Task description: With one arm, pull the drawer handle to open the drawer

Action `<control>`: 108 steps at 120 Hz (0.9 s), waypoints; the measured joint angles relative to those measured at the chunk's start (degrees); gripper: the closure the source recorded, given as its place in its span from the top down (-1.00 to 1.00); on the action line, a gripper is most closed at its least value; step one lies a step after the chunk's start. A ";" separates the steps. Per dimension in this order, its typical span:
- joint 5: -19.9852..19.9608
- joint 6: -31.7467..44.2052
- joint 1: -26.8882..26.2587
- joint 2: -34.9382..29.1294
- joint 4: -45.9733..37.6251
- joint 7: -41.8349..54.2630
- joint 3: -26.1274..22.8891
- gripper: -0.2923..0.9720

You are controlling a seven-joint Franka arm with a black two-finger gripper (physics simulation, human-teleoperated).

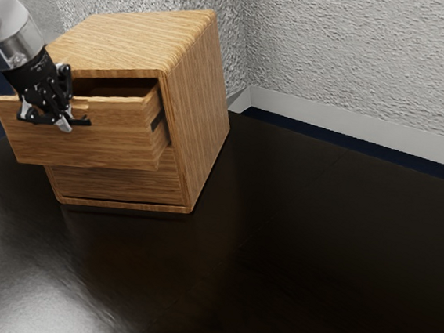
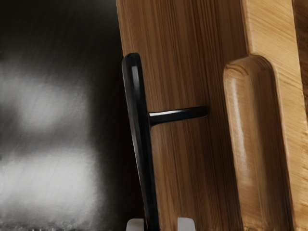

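Observation:
A wooden cabinet [image 1: 191, 77] stands at the back of the exterior view's left. Its top drawer [image 1: 99, 135] is slid partly out, leaving a dark gap behind its front. The lower drawer [image 1: 118, 184] sits flush. My black gripper [image 1: 54, 115] is at the top drawer's front, shut on the black bar handle [image 1: 83, 122]. In the wrist view the handle [image 2: 139, 144] runs along the drawer front [image 2: 192, 57] on a short post. My pale fingertips [image 2: 136, 224] stand on either side of it.
The cabinet rests on a dark glossy tabletop [image 1: 276, 258] that stretches toward the exterior view's right and front. A rough white wall [image 1: 359, 46] with a pale skirting runs behind it.

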 joint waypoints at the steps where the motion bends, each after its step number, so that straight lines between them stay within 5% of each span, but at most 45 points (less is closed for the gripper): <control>1: 0.00 -0.02 -0.02 -0.23 -0.21 -0.02 -0.04 -0.71; 108: 0.00 0.11 -0.52 -10.67 -10.46 -1.38 -0.22 -0.71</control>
